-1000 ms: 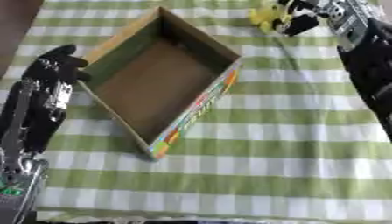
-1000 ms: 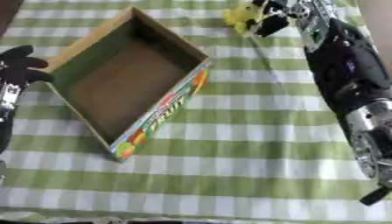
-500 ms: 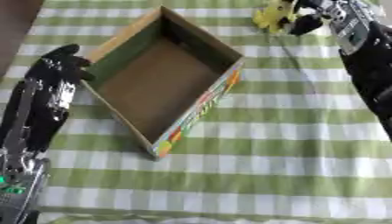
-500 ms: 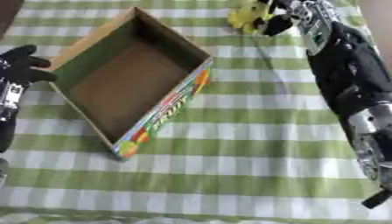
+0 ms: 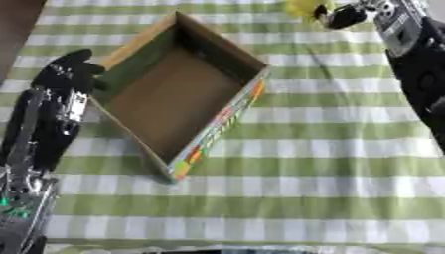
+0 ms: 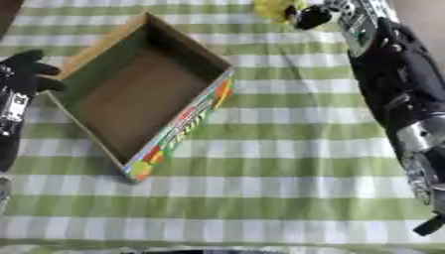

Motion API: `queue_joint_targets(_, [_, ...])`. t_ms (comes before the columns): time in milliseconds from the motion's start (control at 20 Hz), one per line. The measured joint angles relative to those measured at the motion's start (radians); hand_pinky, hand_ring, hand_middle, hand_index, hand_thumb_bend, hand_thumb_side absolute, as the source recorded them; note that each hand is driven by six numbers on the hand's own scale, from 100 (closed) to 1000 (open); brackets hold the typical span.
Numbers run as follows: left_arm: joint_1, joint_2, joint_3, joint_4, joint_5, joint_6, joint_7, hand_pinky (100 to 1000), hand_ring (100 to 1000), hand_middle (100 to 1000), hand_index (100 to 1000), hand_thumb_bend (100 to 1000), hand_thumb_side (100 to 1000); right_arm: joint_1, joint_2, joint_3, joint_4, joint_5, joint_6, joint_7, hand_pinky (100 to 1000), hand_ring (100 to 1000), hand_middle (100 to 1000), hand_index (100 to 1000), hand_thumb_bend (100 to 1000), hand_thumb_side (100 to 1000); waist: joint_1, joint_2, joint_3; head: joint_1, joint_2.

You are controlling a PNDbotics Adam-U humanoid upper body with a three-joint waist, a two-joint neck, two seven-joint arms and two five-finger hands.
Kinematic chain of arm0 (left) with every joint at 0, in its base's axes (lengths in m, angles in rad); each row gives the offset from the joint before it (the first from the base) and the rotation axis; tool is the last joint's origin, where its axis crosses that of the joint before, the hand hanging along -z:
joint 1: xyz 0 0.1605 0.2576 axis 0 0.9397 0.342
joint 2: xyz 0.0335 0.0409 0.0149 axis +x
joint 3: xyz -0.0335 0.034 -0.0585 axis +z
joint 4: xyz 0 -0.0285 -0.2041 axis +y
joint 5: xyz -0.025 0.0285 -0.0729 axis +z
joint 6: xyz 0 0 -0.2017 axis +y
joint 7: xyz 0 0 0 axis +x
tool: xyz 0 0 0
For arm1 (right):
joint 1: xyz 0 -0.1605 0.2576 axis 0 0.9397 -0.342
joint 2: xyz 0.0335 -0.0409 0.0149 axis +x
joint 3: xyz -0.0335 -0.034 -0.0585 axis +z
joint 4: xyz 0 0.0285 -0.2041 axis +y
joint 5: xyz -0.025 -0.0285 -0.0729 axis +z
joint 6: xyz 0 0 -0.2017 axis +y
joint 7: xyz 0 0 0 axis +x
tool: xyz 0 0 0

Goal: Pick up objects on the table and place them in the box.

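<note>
my right hand [image 6: 315, 16] is up at the far edge of the green-and-white checked tablecloth [image 5: 330, 149], reaching in from the upper right. the small yellow object [image 6: 276, 8] lies right against my dark fingertips, on their left side — touching or nearly so. whether my fingers are curled round it i cannot tell; they are a dark blur at that spot, so i won't call it a grasp.

the open brown cardboard box with green inner walls [image 5: 178, 96] sits well apart from that yellow thing, nearer the left of the cloth, turned askew so one corner points toward me. inside i see only its bare brown floor. my left hand [image 5: 71, 69] rests at the box's left wall, black fingers relaxed and spread, touching or just beside the rim.

the box's near outer wall [image 6: 178, 130] carries a printed strip in orange, yellow, green and red. there are letter-like shapes on it, but i cannot read them.

against the earlier frames, my right hand with the yellow object shows closer to the top edge of the view — the box and cloth have hardly shifted, so my hand has risen. the box and my left hand keep the same relation as before.
</note>
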Motion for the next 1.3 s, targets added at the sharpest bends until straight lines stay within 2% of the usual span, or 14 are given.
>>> queue_joint_targets(350, [0.002, -0.004, 0.000, 0.000, 0.001, -0.001, -0.001, 805, 622, 650, 850, 261, 719, -0.037, 0.053, 0.086, -0.153, -0.053, -0.095, 0.070, 835, 725, 729, 452, 100, 100, 0.001, -0.018, -0.009, -0.017, 0.000])
queue_joint_targets(650, [0.002, -0.005, -0.001, -0.004, 0.005, -0.005, -0.005, 803, 622, 650, 851, 266, 720, -0.043, 0.102, 0.160, -0.262, -0.086, -0.159, 0.155, 840, 732, 743, 455, 100, 100, -0.002, -0.028, 0.006, -0.034, 0.000])
queue_joint_targets(1000, [0.001, -0.005, -0.001, -0.013, 0.010, -0.011, -0.012, 800, 622, 650, 851, 267, 720, -0.027, 0.169, 0.218, -0.285, -0.083, -0.198, 0.244, 845, 740, 749, 459, 100, 100, -0.002, -0.033, 0.011, -0.045, 0.000])
queue_joint_targets(1300, [-0.001, -0.005, -0.001, -0.019, 0.012, -0.011, -0.013, 800, 623, 650, 852, 266, 720, 0.000, 0.216, 0.254, -0.285, -0.056, -0.232, 0.290, 843, 740, 749, 461, 100, 100, -0.005, -0.033, 0.011, -0.047, 0.000])
